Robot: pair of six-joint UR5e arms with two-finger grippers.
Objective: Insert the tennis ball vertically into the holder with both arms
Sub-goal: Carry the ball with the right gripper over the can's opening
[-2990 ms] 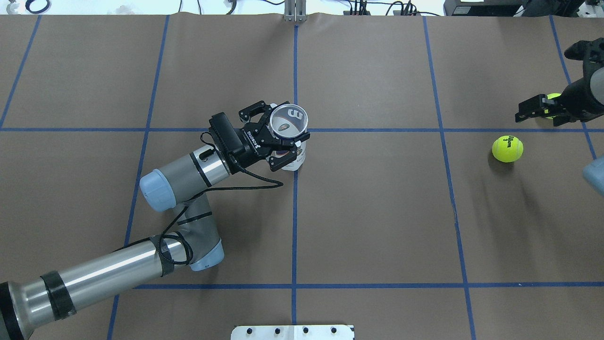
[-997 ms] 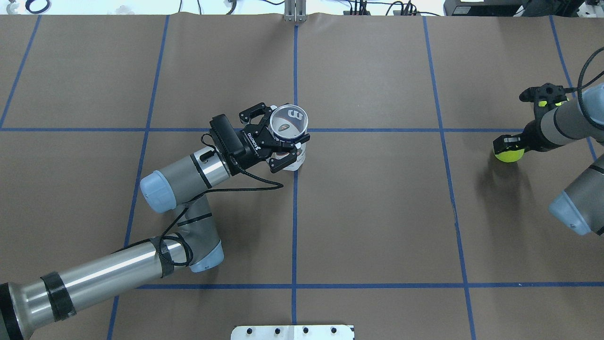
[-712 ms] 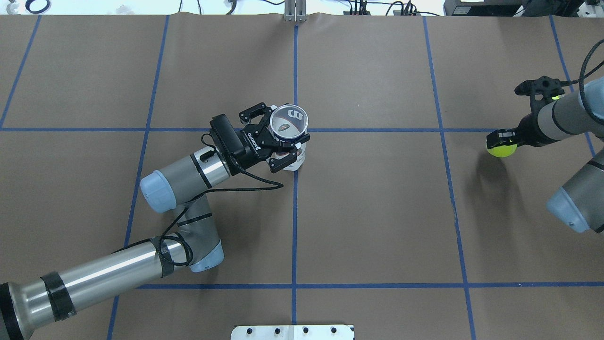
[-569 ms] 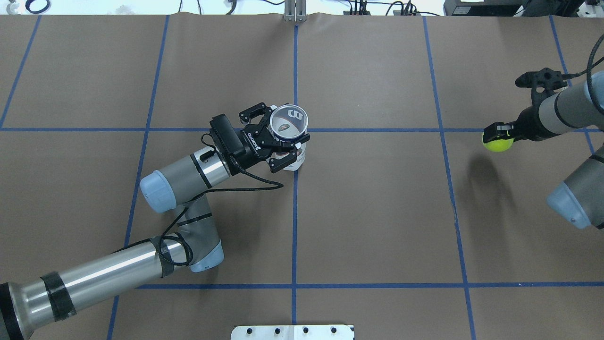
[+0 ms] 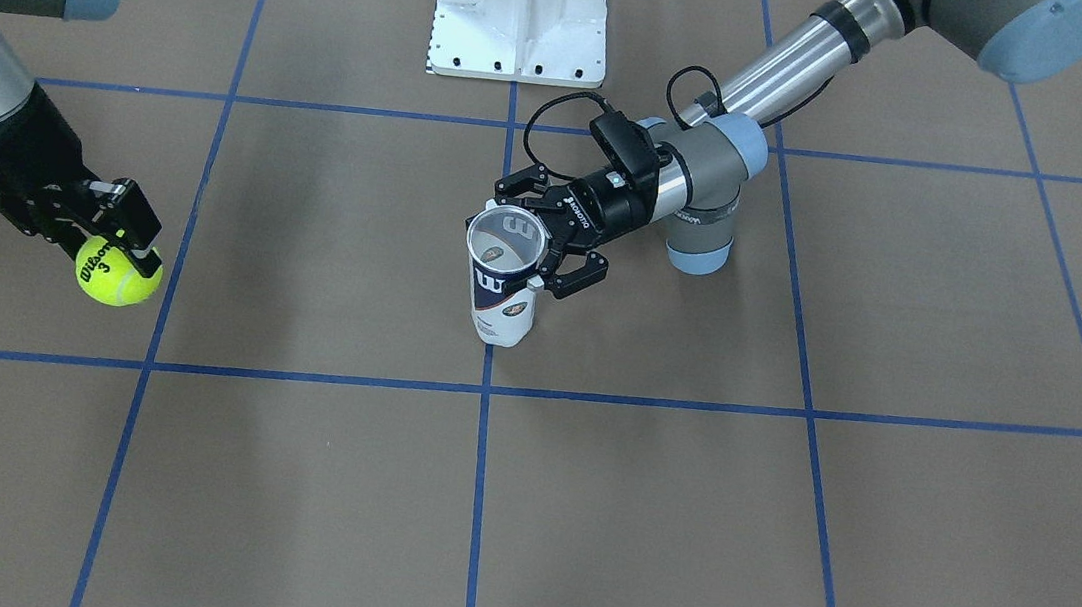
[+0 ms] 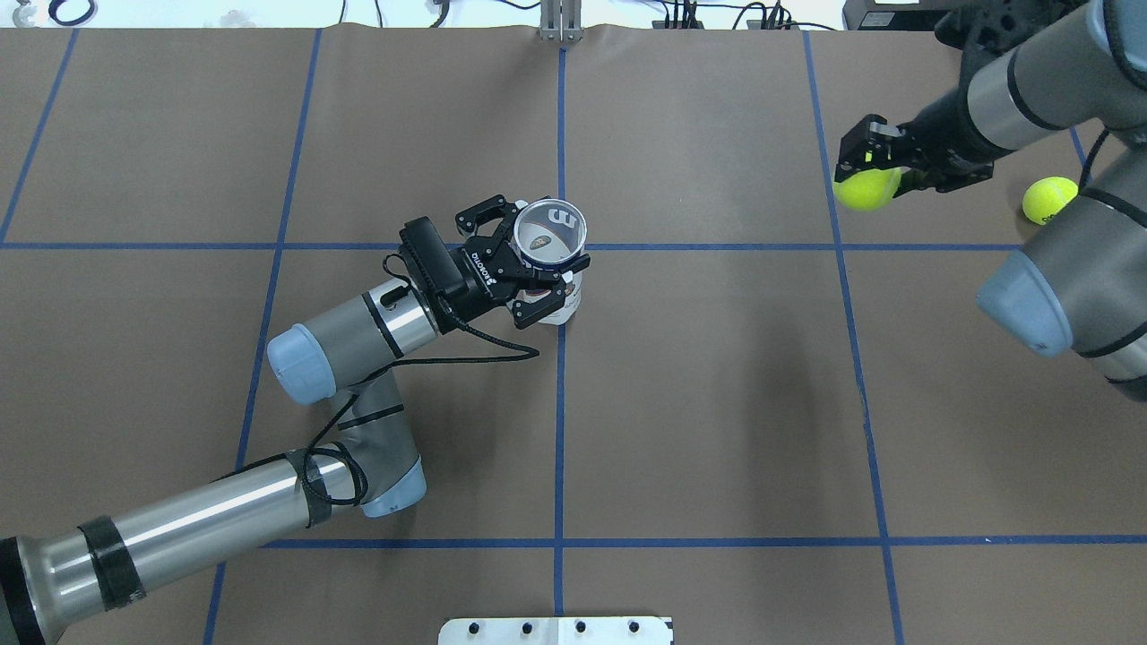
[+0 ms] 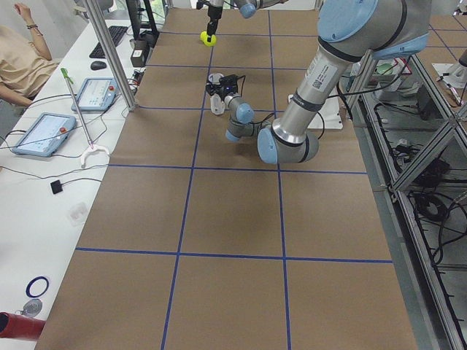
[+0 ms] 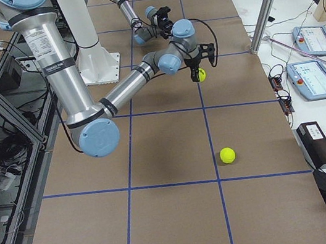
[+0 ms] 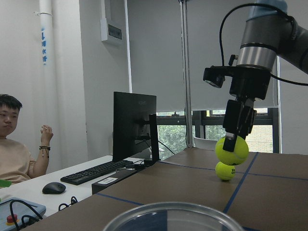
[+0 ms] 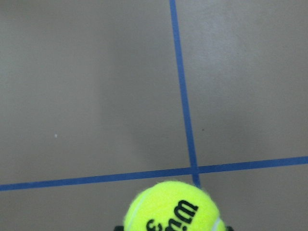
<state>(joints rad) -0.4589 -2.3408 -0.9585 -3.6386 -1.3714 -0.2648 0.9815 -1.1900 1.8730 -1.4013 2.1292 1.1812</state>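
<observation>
The holder (image 6: 548, 228), a clear can with a white and navy label, stands upright near the table's middle with its mouth up. It also shows in the front view (image 5: 504, 305). My left gripper (image 6: 530, 265) is shut on the holder just below its rim. My right gripper (image 6: 867, 168) is shut on the tennis ball (image 6: 865, 190) and holds it in the air, far to the right of the holder. The ball's "Wilson 3" print shows in the front view (image 5: 118, 272) and in the right wrist view (image 10: 173, 208).
A second tennis ball (image 6: 1050, 199) lies on the table at the right, partly behind my right arm. The white pedestal base (image 5: 522, 10) stands at my side of the table. A side bench with tablets (image 7: 44, 131) and an operator runs along the far edge.
My right gripper closed on the tennis ball, lifted it off the table and carried it up and leftwards. The second ball came into view. The left arm and holder stayed still.
</observation>
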